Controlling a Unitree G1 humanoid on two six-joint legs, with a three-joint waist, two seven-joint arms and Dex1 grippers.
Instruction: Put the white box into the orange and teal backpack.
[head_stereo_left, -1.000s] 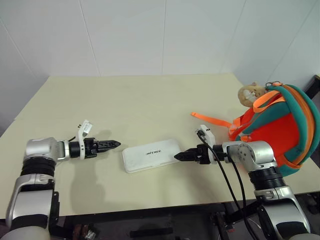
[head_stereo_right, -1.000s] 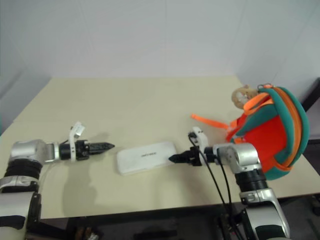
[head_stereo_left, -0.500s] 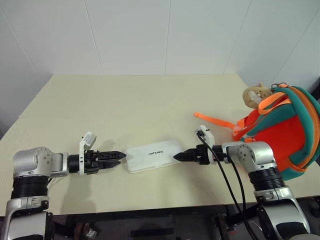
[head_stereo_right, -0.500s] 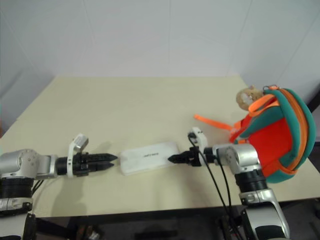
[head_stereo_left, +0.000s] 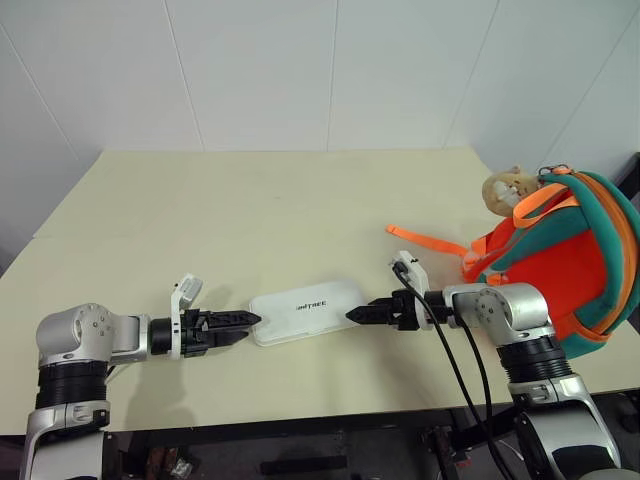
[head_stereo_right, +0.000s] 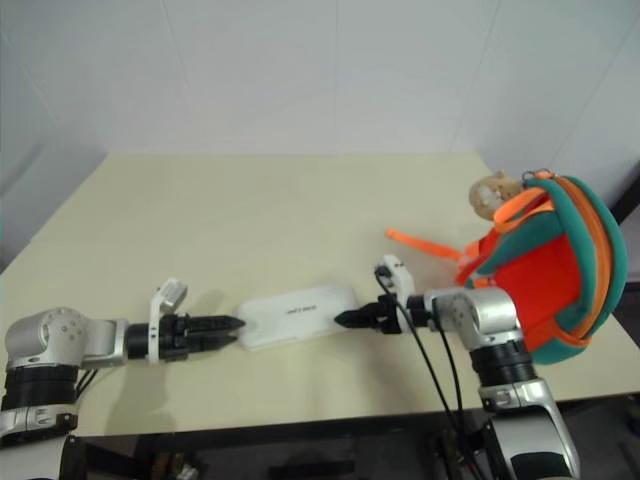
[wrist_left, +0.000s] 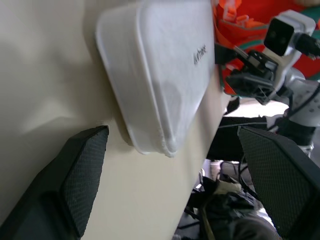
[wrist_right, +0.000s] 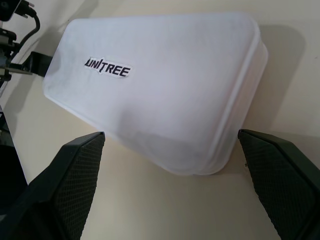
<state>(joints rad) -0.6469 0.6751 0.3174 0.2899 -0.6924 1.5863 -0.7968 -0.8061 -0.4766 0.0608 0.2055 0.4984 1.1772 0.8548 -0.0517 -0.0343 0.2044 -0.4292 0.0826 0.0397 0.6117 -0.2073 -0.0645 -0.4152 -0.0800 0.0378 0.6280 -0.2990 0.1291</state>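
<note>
The white box (head_stereo_left: 308, 310) lies flat on the table with its dark lettering up, near the front edge. My left gripper (head_stereo_left: 250, 322) is open at the box's left end, its fingertips (wrist_left: 75, 175) spread on either side of that corner (wrist_left: 160, 75). At the box's right end my right gripper (head_stereo_left: 352, 315) is also open, and its wrist view shows the box (wrist_right: 160, 85) just ahead of the wide-set fingers (wrist_right: 285, 175). The orange and teal backpack (head_stereo_left: 560, 280) stands at the table's right edge, behind my right arm.
A tan plush toy (head_stereo_left: 505, 190) hangs at the backpack's top. An orange webbing strap (head_stereo_left: 425, 240) trails from the backpack across the table towards the middle. The cream table (head_stereo_left: 270, 210) stretches back to a white wall. Black cables hang from my right wrist.
My left gripper has moved right to the box's left end and rolled about its axis. The right gripper and the box have stayed in place. The camera has shifted slightly.
</note>
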